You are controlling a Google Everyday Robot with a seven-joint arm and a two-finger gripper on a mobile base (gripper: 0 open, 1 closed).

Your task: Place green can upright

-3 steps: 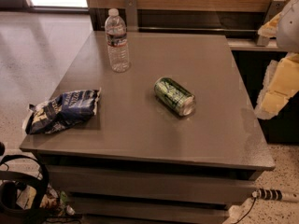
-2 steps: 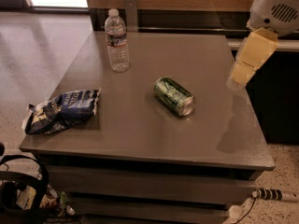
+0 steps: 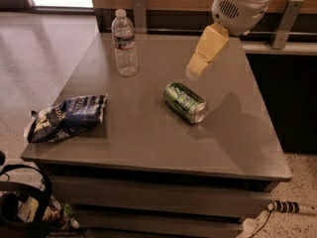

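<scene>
Green can (image 3: 184, 102) — sideways, near hand (image 3: 193, 72)

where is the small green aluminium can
Camera view: the small green aluminium can lies on its side near the middle of the grey table, right of the crumpled blue snack bag, with the gripper hanging just beyond it.

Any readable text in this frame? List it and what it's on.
None legible.
green can: whitish label markings, blurred.
water bottle: label band, unreadable.
blue snack bag: pale print, unreadable.
hand, above the table behind the can: no markings seen.
</scene>
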